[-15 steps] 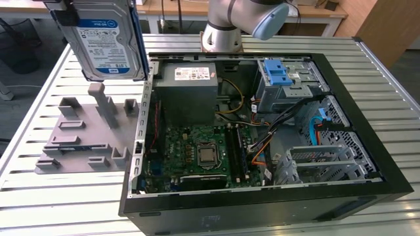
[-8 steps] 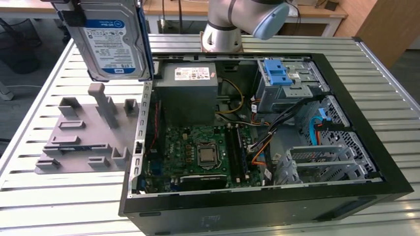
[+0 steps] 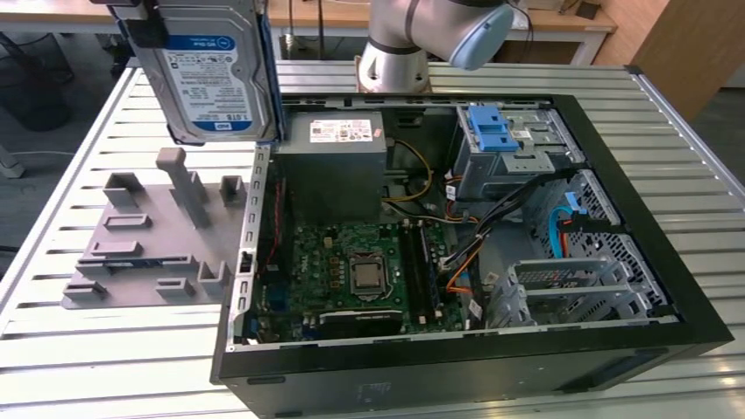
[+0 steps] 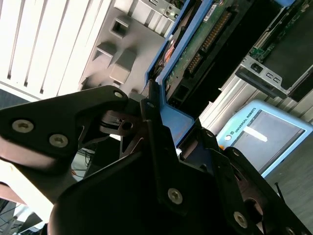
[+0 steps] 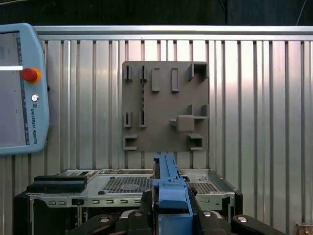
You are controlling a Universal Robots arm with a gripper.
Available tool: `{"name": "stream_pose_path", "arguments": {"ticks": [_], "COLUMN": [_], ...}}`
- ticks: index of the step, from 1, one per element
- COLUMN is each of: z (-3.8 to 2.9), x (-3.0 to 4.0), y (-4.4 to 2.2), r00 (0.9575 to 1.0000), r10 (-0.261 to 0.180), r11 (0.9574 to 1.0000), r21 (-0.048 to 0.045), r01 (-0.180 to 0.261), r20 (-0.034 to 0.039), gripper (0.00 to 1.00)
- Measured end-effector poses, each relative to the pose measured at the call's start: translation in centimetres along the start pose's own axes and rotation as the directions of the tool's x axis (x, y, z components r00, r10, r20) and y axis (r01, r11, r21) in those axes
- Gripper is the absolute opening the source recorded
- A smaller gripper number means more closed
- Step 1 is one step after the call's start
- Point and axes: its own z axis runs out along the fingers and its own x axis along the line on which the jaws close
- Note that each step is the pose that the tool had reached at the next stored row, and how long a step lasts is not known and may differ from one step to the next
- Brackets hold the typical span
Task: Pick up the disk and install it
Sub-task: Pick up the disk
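Disk (image 3: 215,74): I hold it upright above the grey fixture (image 3: 146,236) beside the computer case (image 3: 466,375), gripper (image 5: 171,200) pinching its blue-railed edge; I judge it rigid, weighty, shock-sensitive, best gripped by its edges.

An open computer case (image 3: 466,371) lies on a slatted metal counter (image 3: 105,358). A grey slotted holder (image 3: 140,262) sits just beside it.
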Motion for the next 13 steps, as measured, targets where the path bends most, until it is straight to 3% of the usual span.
{"name": "stream_pose_path", "arguments": {"ticks": [13], "z": [-0.01], "x": [0.14], "y": [-2.1], "r00": [1.0], "r10": [0.0], "r11": [1.0], "r21": [-0.0003], "r01": [0.0], "r20": [-0.0001], "gripper": [0.36]}}
